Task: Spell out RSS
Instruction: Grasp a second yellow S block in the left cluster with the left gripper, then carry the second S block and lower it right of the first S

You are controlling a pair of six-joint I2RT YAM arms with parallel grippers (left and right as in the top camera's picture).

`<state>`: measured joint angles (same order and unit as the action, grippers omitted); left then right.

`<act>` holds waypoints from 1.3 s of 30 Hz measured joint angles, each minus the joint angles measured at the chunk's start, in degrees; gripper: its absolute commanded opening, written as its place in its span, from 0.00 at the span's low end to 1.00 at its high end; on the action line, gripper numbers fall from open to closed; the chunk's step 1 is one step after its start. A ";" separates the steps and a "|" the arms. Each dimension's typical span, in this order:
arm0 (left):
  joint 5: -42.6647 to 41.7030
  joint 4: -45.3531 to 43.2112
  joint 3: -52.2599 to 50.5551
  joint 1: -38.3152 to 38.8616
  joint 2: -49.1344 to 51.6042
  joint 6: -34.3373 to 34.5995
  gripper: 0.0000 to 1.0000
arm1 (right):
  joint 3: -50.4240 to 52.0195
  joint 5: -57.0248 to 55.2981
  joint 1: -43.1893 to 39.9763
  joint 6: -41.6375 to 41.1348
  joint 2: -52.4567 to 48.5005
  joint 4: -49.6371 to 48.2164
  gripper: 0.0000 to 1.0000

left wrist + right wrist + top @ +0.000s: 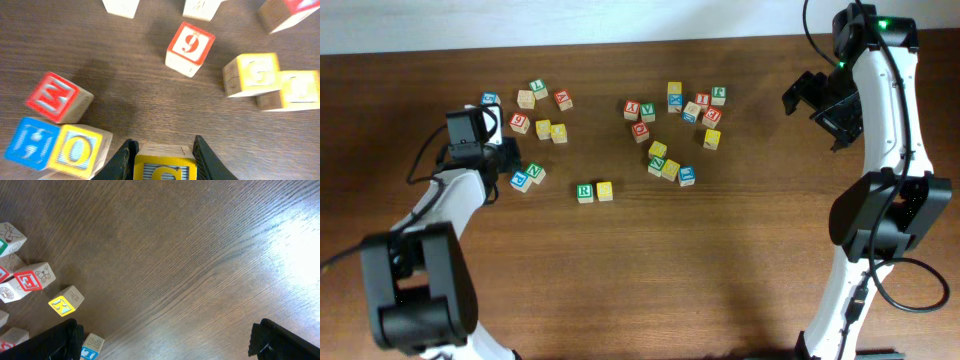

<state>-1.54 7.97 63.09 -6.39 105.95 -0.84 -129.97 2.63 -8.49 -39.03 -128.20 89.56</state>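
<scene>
My left gripper [164,161] is part open at a yellow S block [165,167], seen at the bottom of the left wrist view. In the overhead view that gripper [507,157] sits at the left cluster of letter blocks. A green R block [584,192] and a yellow block [605,190] stand side by side on the table near the middle front. My right gripper [812,96] is open and empty, held above bare wood at the far right; its fingers are wide apart in the right wrist view [165,345].
Around the left gripper are a red 6 block [190,47], two yellow blocks [252,74], a red block [59,97], a blue H block [30,142] and a yellow O block [80,147]. A second cluster of blocks [670,120] lies at centre back.
</scene>
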 measured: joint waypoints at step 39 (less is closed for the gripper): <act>6.19 15.52 0.00 42.45 -8.70 34.97 0.21 | 0.00 0.00 0.00 -0.04 0.00 0.00 0.98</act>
<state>4.64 23.49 63.09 36.05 97.25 34.13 -129.97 2.63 -8.49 -39.07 -128.20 89.56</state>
